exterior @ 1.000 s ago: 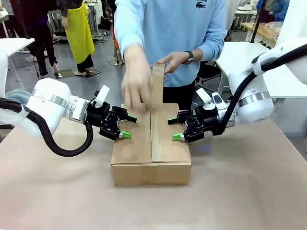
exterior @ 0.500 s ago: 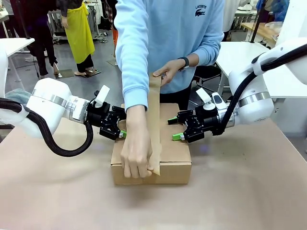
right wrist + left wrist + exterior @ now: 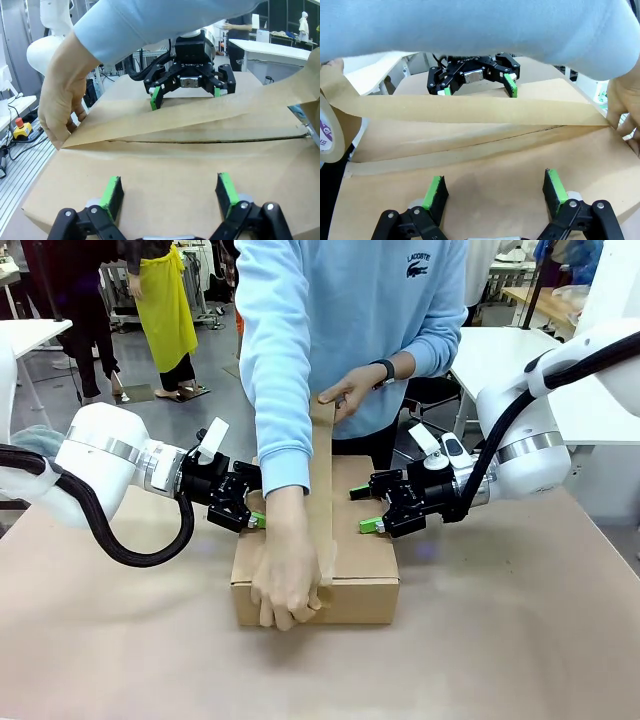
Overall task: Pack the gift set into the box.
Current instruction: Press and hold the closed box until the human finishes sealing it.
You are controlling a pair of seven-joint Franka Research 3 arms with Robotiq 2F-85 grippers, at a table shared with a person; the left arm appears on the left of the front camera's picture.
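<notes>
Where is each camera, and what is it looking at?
Front view: between the arms, facing the person across the box; both tools show.
Left wrist view: on the left arm, behind the left tool, facing the right tool.
Right wrist view: the mirror, behind the right tool.
All share the tape.

Person's arm (image 3: 275,390) and tape strip (image 3: 322,490) across the box (image 3: 360,550) middle, left gripper (image 3: 247,506) and right gripper (image 3: 375,508) flanking, near table (image 3: 320,670) free
</notes>
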